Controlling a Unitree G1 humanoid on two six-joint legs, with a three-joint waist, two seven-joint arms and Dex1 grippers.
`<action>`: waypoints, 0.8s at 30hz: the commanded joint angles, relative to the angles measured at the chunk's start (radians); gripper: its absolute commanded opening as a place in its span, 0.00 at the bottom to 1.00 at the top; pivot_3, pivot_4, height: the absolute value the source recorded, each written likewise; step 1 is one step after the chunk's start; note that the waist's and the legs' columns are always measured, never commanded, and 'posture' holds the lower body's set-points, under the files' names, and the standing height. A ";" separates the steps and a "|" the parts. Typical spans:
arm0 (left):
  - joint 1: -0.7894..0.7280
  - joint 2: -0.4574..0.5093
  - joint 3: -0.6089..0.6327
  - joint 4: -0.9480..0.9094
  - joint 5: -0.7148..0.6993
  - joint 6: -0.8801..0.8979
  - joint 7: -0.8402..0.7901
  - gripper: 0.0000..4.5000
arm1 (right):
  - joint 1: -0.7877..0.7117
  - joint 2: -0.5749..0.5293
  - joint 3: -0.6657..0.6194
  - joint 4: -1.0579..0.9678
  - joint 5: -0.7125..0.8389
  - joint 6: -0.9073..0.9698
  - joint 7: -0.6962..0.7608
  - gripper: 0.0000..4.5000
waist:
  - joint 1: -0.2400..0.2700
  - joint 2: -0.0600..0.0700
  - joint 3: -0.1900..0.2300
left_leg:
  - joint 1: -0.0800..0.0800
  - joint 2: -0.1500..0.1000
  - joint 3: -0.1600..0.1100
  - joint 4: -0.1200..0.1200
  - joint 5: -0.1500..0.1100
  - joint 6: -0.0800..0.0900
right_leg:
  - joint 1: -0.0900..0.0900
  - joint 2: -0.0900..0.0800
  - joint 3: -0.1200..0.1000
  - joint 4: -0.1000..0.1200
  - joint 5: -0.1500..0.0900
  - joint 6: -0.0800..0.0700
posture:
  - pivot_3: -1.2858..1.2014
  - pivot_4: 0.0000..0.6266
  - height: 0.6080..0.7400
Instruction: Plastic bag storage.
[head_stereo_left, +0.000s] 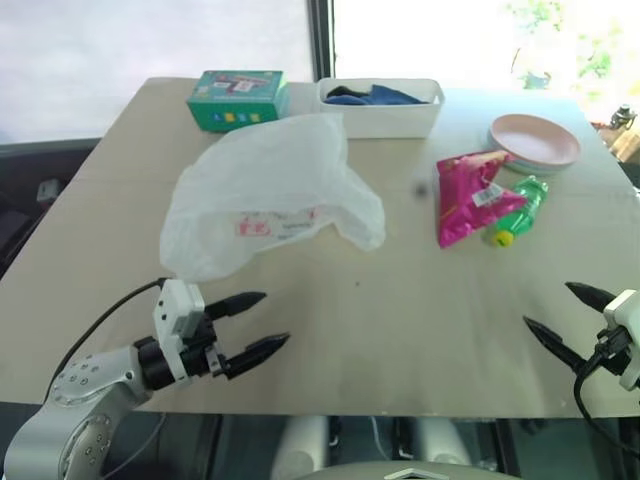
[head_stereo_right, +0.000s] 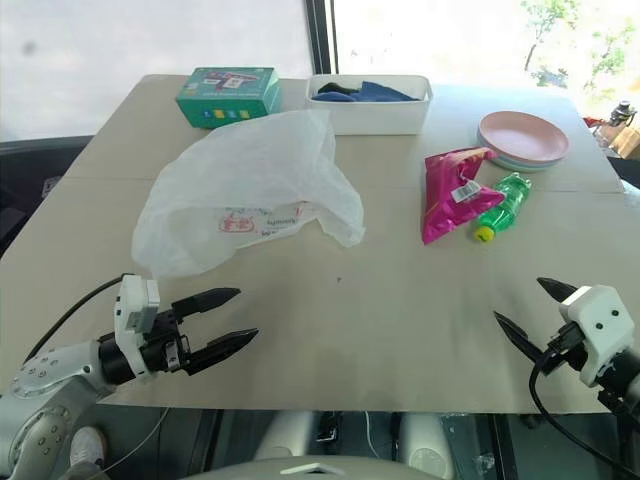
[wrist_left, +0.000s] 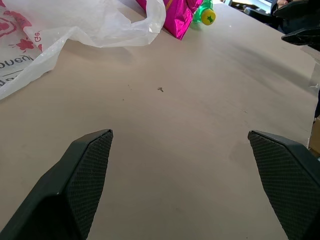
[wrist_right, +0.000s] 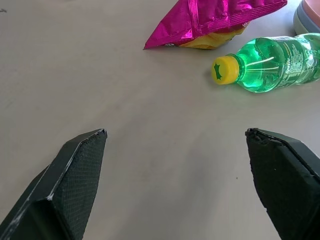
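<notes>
Bin (head_stereo_left: 385, 118) holds what may be blue cloth (head_stereo_left: 372, 95); each gripper (head_stereo_left: 258, 322) (head_stereo_left: 568, 313) gapes wide, empty.

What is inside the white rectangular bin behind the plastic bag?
Dark blue fabric shows above the rim of the white bin. Its opaque walls hide whatever lies lower inside.

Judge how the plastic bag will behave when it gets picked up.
The plastic bag looks thin and crumpled, so it will probably sag and fold rather than keep shape. It seems nearly weightless for its spread. Its glossy film may slip from a light pinch.
</notes>
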 joint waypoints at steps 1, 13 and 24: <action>-0.018 -0.005 0.000 -0.023 -0.009 -0.015 0.009 1.00 | -0.022 -0.012 0.008 -0.025 0.009 -0.006 -0.009 1.00 | 0.000 0.000 0.000 | 0.000 0.000 0.000 0.000 0.000 0.000 | 0.000 0.000 0.000 0.000 0.000 0.000 | 0.52 0.24 1.00; -0.215 -0.081 -0.096 0.185 0.502 -0.422 0.254 1.00 | -0.055 0.024 0.109 -0.262 0.192 -0.057 0.056 1.00 | 0.002 0.000 0.000 | 0.000 0.000 0.000 0.001 -0.003 0.005 | 0.001 0.000 0.000 0.000 0.000 0.000 | 0.52 0.24 1.00; -0.395 -0.014 -0.250 0.257 1.028 -0.733 0.486 1.00 | 0.021 0.037 0.152 -0.246 0.159 -0.181 0.133 1.00 | 0.002 -0.002 -0.001 | 0.001 -0.001 0.000 0.001 -0.003 0.005 | 0.001 -0.001 0.000 0.000 0.001 0.001 | 0.52 0.24 1.00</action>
